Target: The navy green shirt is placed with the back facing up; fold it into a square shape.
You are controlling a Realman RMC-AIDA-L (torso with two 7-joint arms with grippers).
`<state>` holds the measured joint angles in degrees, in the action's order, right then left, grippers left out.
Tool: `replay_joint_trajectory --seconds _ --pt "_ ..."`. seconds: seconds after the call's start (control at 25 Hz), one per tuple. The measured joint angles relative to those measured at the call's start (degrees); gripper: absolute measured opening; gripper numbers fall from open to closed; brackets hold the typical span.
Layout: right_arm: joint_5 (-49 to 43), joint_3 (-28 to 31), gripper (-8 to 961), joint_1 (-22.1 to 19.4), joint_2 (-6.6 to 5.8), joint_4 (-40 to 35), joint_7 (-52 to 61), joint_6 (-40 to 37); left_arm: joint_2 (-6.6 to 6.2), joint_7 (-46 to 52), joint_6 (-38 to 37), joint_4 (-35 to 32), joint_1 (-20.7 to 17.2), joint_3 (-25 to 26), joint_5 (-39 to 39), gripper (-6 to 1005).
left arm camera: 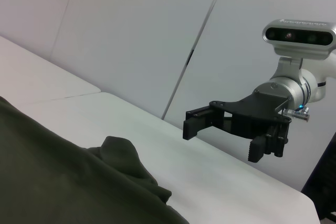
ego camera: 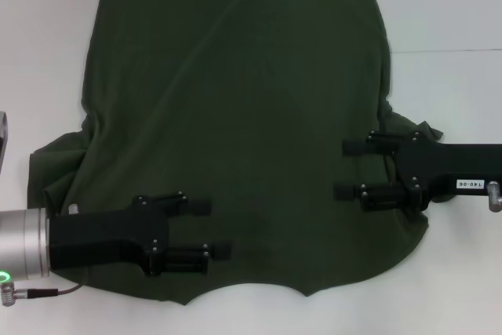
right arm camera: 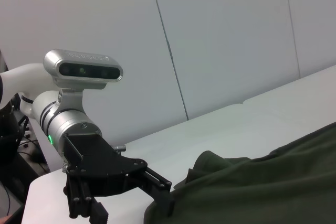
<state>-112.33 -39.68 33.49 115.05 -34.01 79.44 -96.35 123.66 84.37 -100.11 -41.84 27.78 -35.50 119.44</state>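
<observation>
The navy green shirt (ego camera: 235,115) lies spread flat on the white table (ego camera: 447,21), plain side up, its collar end toward me. My left gripper (ego camera: 213,227) is over the shirt's near left part, open, fingers pointing right. My right gripper (ego camera: 343,169) is over the shirt's right edge, open, fingers pointing left. Nothing sits between either pair of fingers. The left wrist view shows the right gripper (left arm camera: 226,137) raised above the table beside the shirt (left arm camera: 52,182). The right wrist view shows the left gripper (right arm camera: 126,205) at the edge of the shirt (right arm camera: 262,187).
The left sleeve (ego camera: 47,170) is bunched by my left arm, and the right sleeve (ego camera: 408,127) is crumpled behind my right gripper. A table seam (ego camera: 447,51) runs across the bare white surface on the right. Grey wall panels (left arm camera: 131,35) stand behind the table.
</observation>
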Motion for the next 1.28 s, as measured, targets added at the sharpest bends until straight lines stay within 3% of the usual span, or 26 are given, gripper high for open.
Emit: replay_joint_trajectory --seconds 0.6,0.84,1.28 --pt "0.48 0.48 895 0.0 0.01 0.16 0.04 -0.01 0.0 0.04 0.03 0.0 -0.18 0.25 -0.32 903" --pt "1.07 1.26 895 -0.37 0.64 0.35 0.84 0.36 0.01 2.83 1.67 0.0 0.0 2.67 -0.59 902" --pt "1.19 2.06 895 -0.65 1.09 0.53 3.32 0.32 -0.41 9.75 11.1 0.0 -0.91 17.71 -0.73 901"
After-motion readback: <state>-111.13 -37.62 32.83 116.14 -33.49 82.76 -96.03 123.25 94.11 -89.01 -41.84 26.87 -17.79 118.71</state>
